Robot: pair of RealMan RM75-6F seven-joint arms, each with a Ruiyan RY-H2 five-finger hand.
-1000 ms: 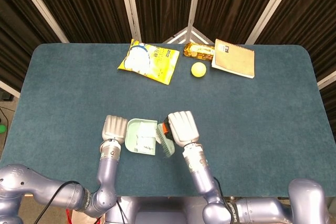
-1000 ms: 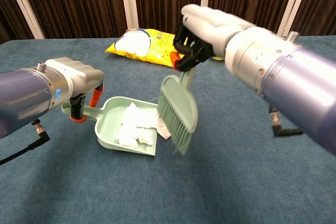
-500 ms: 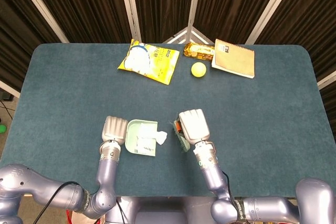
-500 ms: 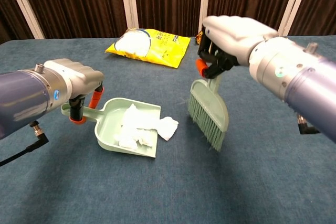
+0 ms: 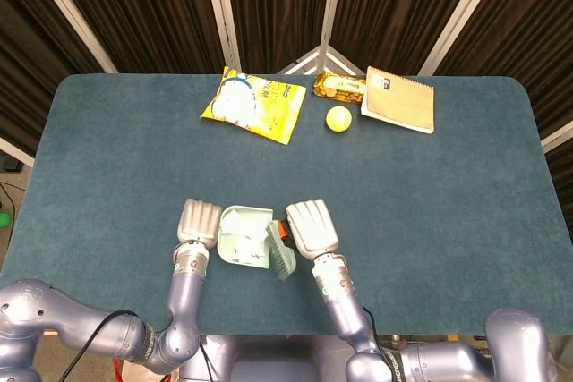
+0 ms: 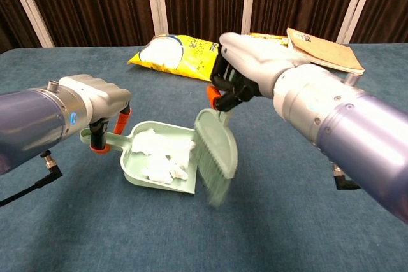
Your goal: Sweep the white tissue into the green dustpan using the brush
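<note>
The green dustpan [image 6: 160, 156] [image 5: 243, 235] lies on the table near the front, and my left hand [image 6: 94, 106] [image 5: 199, 220] grips its green handle [image 6: 109, 136]. White tissue [image 6: 162, 153] [image 5: 243, 244] lies crumpled inside the pan. My right hand [image 6: 250, 67] [image 5: 310, 229] holds the green brush [image 6: 215, 155] [image 5: 281, 256] by its green handle. The bristles stand at the pan's open right edge, touching or nearly touching it.
At the back of the table lie a yellow snack bag [image 5: 253, 105] [image 6: 179, 55], a yellow ball [image 5: 338, 118], a brown packet [image 5: 338, 87] and a notebook [image 5: 399, 99] [image 6: 322, 45]. The blue cloth table [image 5: 466, 194] stretches wide to the right.
My right hand swung the brush left, back against the dustpan's mouth. The tissue piece that hung outside the pan half a second ago now lies inside it. The pan shifted slightly.
</note>
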